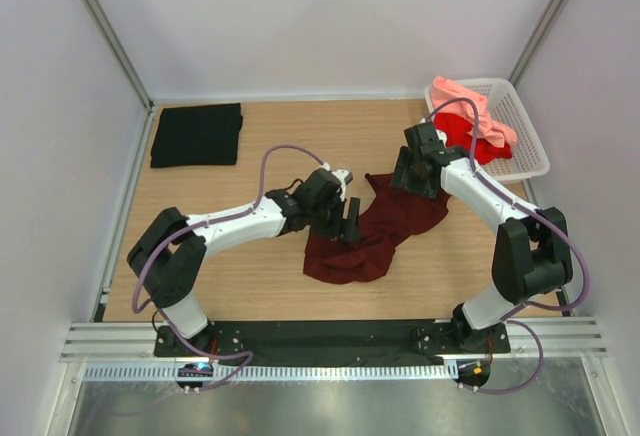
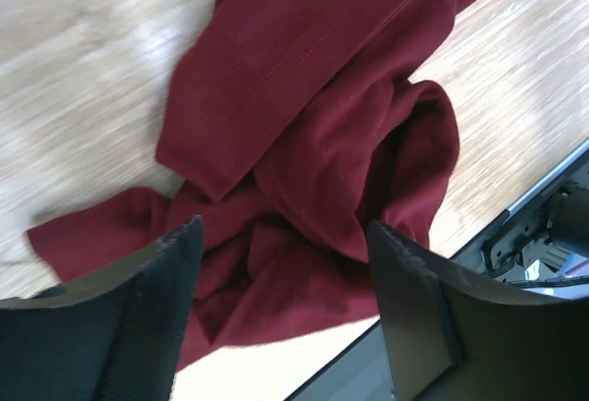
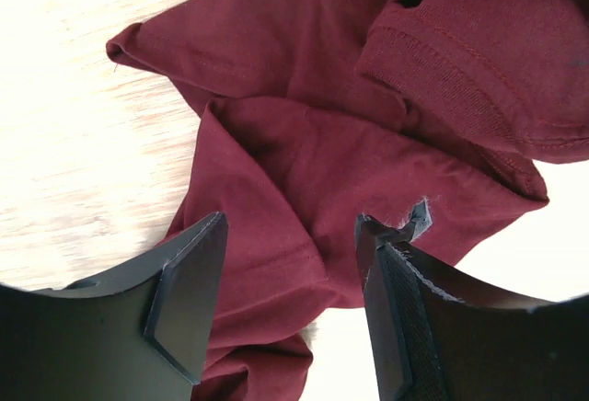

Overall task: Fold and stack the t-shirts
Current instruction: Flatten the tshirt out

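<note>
A dark maroon t-shirt lies crumpled mid-table; it also shows in the left wrist view and the right wrist view. My left gripper is open just above its left edge, jaws wide apart with cloth below them. My right gripper is open over its upper right corner, holding nothing. A black t-shirt lies folded at the back left. A bright red t-shirt and a salmon pink t-shirt lie in the white basket.
The white lattice basket stands at the back right by the wall. Bare wooden table lies between the black shirt and the basket. A black strip runs along the table's near edge, also seen in the left wrist view.
</note>
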Motion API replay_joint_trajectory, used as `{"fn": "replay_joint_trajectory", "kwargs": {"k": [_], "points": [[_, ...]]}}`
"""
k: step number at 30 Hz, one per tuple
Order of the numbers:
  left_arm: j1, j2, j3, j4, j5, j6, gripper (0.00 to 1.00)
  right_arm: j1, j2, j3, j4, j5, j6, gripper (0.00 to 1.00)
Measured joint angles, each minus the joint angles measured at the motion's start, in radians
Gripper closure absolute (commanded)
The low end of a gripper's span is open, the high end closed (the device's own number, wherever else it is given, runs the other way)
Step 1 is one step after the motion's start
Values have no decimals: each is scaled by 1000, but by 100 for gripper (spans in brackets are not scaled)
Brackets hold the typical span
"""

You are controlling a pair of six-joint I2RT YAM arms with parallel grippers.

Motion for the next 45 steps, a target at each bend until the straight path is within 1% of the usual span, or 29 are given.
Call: {"fn": "replay_joint_trajectory", "kwargs": {"k": [1,2,4,5,6,9,11,16,17,19,20,21,23,25,28,31,36,39,41,45], "points": [[0,14,0,8,12,-3,35,0,0,0,0,-3,-2,36],[0,26,0,14,25,-4,55,0,-1,0,0,-3,-5,36],[0,43,1,19,32,-14,81,0,-2,0,2,-4,-7,37],[0,47,4,13,25,-16,100,0,-2,0,2,-5,-8,38],[0,52,14,-13,6,-20,100,0,-3,0,2,-6,-8,38],[0,47,42,-105,-98,-27,100,0,-10,0,2,-13,-8,39],[16,7,32,-157,-171,-37,100,0,-16,0,1,-18,-8,40],[132,-225,-71,-261,-280,-64,100,4,-27,0,1,-35,-9,42],[159,-270,-83,-284,-304,-65,76,7,-27,0,2,-36,-9,42],[201,-328,-88,-327,-359,-58,40,20,-27,-2,7,-44,-10,42],[210,-344,-87,-341,-381,-59,26,28,-27,-2,10,-51,-11,43],[212,-350,-87,-351,-391,-53,24,37,-27,-2,16,-58,-12,42],[210,-351,-83,-370,-394,-42,24,54,-24,-2,24,-69,-13,43],[206,-349,-79,-370,-373,-2,24,68,-11,1,37,-78,-16,44],[188,-345,-51,-346,-332,78,27,80,34,27,34,-88,-16,45],[155,-301,23,-311,-309,156,30,80,60,40,40,-90,-16,45],[79,-123,149,-248,-298,254,32,67,48,12,60,-79,-14,47],[20,16,213,-244,-300,296,35,48,6,-56,82,-79,-2,48],[-7,100,251,-249,-304,314,35,38,-26,-102,88,-79,5,48],[-24,208,300,-256,-320,330,35,26,-85,-164,90,-79,16,48]]}}
